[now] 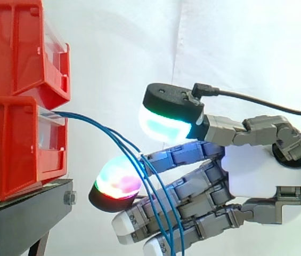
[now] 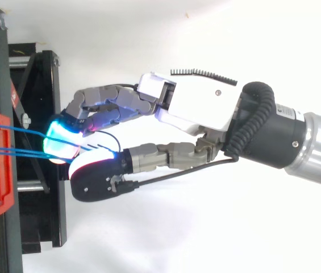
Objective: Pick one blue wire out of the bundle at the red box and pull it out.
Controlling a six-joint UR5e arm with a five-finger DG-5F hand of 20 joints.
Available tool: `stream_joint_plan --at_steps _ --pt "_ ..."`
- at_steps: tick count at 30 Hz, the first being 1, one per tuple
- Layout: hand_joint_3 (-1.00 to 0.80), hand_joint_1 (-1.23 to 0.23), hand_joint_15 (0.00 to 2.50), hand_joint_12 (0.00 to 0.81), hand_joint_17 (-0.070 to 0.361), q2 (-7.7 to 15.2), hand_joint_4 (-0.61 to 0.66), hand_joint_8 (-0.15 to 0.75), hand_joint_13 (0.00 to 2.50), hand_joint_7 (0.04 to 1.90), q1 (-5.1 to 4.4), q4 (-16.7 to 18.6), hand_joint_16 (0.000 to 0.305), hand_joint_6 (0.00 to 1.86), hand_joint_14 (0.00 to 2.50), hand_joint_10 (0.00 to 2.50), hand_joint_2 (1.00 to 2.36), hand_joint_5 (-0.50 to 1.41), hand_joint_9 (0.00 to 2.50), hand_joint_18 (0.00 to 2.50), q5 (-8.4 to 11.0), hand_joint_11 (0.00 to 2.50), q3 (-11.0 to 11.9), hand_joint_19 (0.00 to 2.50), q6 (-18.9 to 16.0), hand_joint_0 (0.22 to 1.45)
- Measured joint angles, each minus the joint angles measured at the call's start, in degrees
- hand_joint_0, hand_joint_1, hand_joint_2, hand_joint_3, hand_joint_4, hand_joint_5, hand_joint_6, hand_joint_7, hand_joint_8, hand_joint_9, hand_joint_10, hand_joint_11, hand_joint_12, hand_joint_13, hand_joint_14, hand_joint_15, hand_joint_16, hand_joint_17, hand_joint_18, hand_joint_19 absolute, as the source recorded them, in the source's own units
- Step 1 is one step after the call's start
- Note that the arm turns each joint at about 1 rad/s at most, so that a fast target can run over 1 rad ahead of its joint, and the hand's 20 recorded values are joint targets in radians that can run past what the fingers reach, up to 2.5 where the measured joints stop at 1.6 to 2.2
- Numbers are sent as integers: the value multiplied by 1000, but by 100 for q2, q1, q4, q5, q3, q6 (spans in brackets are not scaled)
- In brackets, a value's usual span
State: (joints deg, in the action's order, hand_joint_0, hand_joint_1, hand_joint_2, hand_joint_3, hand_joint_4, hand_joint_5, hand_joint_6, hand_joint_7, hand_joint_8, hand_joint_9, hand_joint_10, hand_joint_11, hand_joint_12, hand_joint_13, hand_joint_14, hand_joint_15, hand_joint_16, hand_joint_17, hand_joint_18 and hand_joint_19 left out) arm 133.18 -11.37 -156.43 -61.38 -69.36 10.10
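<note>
- Your hand [image 1: 251,173] reaches in from the right, fingers pointing at the stacked red bins [image 1: 17,144] on the black stand [image 1: 27,213].
- You'll see its fingers [image 1: 193,197] spread and loosely bent. The green-white thumb pad [image 1: 166,125] sits above, well apart from the red-green fingertip [image 1: 117,181] below, and nothing is pinched.
- The blue wires [image 1: 113,133] leave the front of the lower bin, arc down through that gap and run across the lower fingers.
- From above, the wires [image 2: 18,132] run from the bin to the cyan-lit fingertip [image 2: 61,139].
</note>
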Motion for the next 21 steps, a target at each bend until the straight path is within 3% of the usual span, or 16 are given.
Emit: stream_joint_plan --at_steps 7,16,21 --pt "-342 -657 80 447 139 -3 342 371 379 1273 -30 13 62 514 3 6 1012 -125 626 490 0 218 -39 256 42 583" --pt "-295 -654 90 449 138 -3 336 370 399 1154 -5 31 61 605 2 8 1015 -142 636 517 -20 226 -40 264 21 599" --pt "-338 -611 99 454 139 -10 366 381 408 1240 15 36 62 549 3 6 1012 -127 661 522 -23 242 -40 270 7 578"
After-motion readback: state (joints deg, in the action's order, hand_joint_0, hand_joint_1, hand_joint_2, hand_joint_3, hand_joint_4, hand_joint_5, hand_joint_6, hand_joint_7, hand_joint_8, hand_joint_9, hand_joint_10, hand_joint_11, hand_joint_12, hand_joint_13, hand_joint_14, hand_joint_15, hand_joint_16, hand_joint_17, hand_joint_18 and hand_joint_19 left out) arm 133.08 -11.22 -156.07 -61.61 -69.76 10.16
